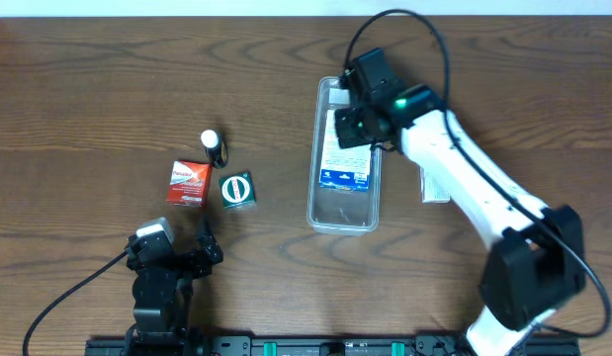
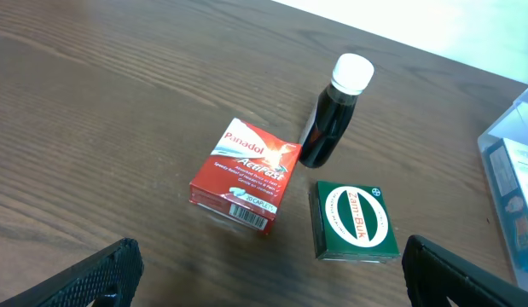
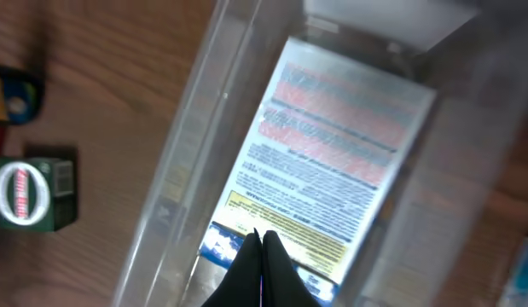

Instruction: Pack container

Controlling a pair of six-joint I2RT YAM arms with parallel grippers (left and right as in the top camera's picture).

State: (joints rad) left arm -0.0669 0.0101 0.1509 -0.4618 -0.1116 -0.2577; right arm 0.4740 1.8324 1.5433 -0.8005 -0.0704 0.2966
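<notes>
Clear plastic container (image 1: 343, 220) is lying right of table centre, long axis running away from the robot base. It is long and narrow with rounded corners and a raised rim, and the wood table (image 1: 88, 89) is showing through its bare near end. The right gripper (image 3: 262, 249) is hanging over the tub, within its outline in the overhead view. Its fingers are pressing tip to tip with nothing visible between them, pointing at the yellow-and-blue band of the pack below; I can't tell whether the tips are touching it. One flat printed pack (image 1: 345, 163) is lying label-up inside the container, filling most of the width and the middle of the length. A paler shape is sitting at the far end, too blurred to name. The left gripper (image 2: 270, 264) is sitting at the near-left of the table, well apart from the container, jaws spread wide and holding nothing. Ahead of it a red Panadol box (image 2: 245, 175) and a green Zam-Buk box (image 2: 355, 222) are lying just beside each other, with a dark bottle (image 2: 332, 119) with a white cap standing behind them, close to both. A white item (image 1: 434, 188) is lying on the table right of the container, partly hidden under the right arm.
</notes>
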